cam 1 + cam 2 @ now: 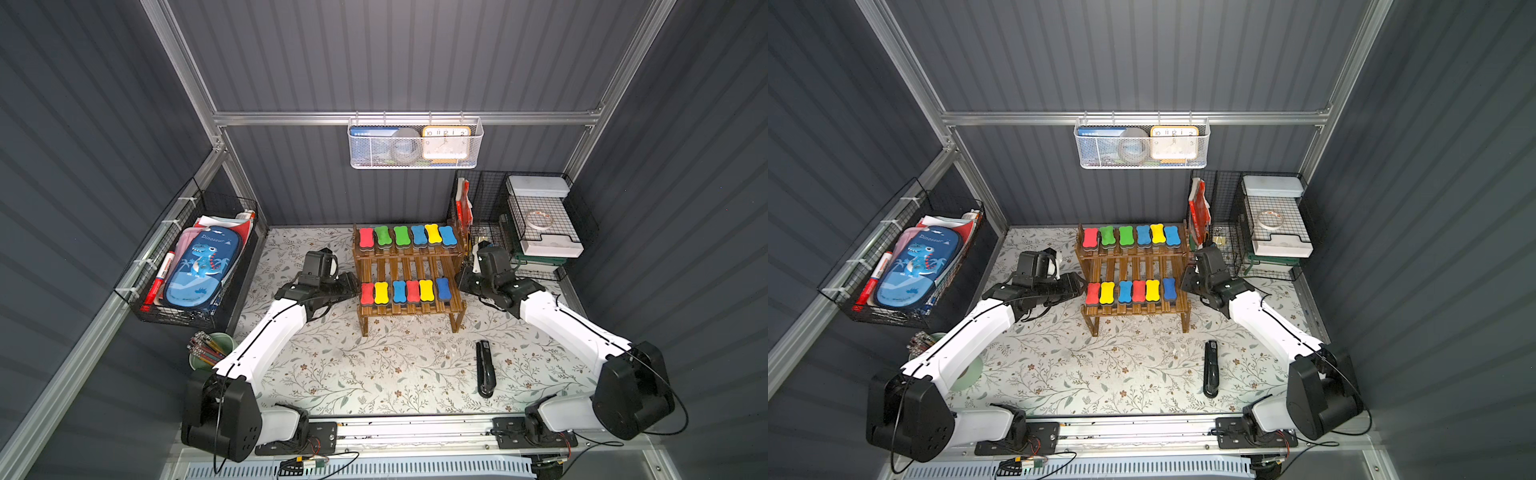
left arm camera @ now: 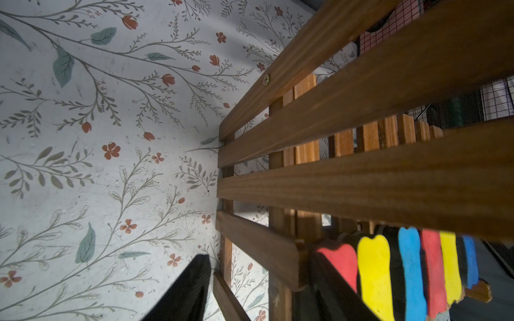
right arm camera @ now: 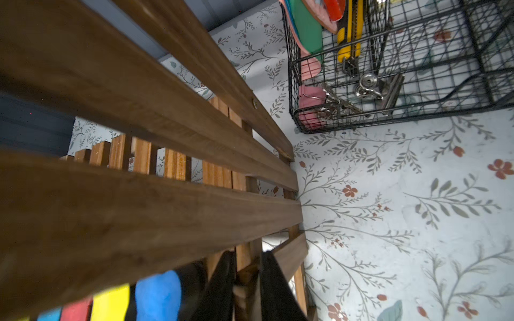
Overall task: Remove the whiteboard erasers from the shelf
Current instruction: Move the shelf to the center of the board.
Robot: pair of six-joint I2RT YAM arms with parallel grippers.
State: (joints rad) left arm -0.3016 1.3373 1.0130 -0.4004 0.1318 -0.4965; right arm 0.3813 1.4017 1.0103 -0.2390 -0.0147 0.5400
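The shelf [image 1: 409, 266] of brown slats stands mid-table. Six whiteboard erasers [image 1: 405, 236] line its upper tier and six more [image 1: 405, 291] its lower tier, in red, yellow, blue and green. My left gripper [image 1: 353, 286] is at the lower tier's left end. In the left wrist view it [image 2: 262, 258] is open, its fingers straddling the shelf's end rail [image 2: 258, 247], the inner one beside the red eraser [image 2: 340, 261]. My right gripper [image 1: 461, 282] is at the right end. There it [image 3: 247, 255] is shut on the shelf's corner post, next to the blue eraser [image 3: 158, 294].
A black stapler [image 1: 485, 370] lies on the floral mat in front of the shelf, to the right. A black wire rack [image 1: 536, 224] holding trays and clips stands close behind my right arm. A wire basket [image 1: 195, 266] with a pencil case hangs left, above a pencil cup [image 1: 212, 353].
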